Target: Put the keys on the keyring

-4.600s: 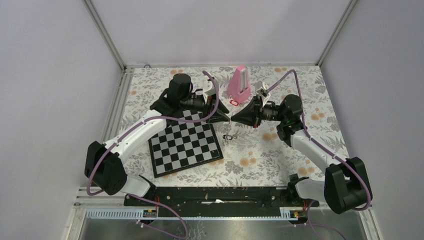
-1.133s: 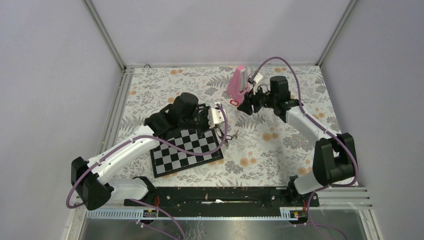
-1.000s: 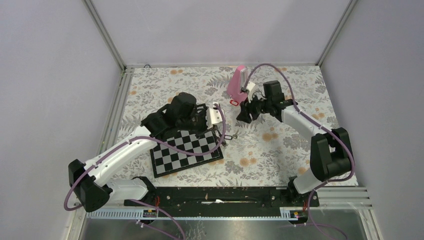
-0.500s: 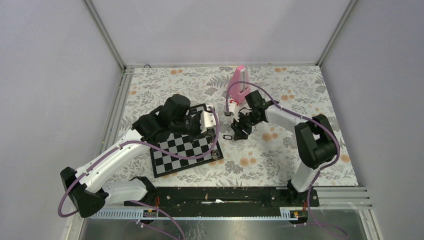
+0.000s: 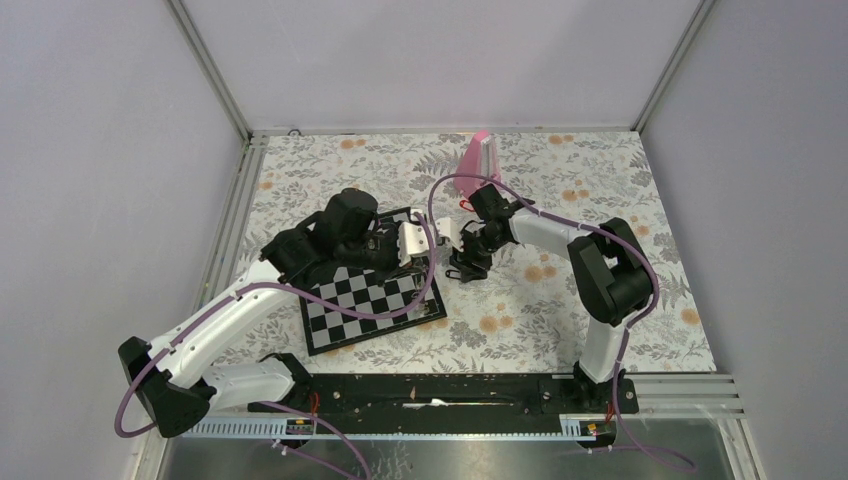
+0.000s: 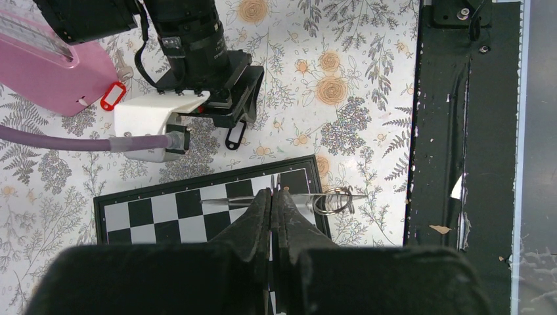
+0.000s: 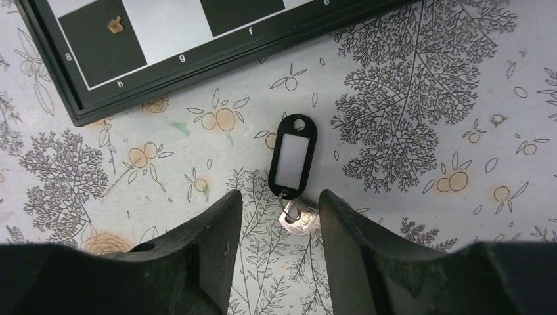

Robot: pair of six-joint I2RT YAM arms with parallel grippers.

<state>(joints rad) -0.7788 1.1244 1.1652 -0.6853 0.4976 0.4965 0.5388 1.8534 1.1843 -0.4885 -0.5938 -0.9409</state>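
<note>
Plain lilac-grey walls [image 5: 420,60] beyond left gripper [image 6: 272,193] and right gripper [image 7: 277,200]; aluminium corner posts [image 5: 206,65]. Floral tablecloth [image 5: 540,310] beneath both. Black mounting rail [image 5: 430,390] in front of them. Light even, soft.

Bright, even overhead light; soft shadows, sharp focus throughout.

The chessboard [image 5: 350,320] lies on the table [image 5: 520,320] left of centre. The metronome [image 5: 481,160] stands behind and right of it, well apart, one key tag [image 6: 113,95] just beside its base. A second key tag [image 7: 292,155] lies just off the chessboard's right edge, its key [image 7: 299,220] between the right gripper's [image 7: 279,197] spread fingers. The left gripper [image 6: 272,195] pinches the thin metal keyring [image 6: 226,200] over the chessboard, near that edge.
</note>
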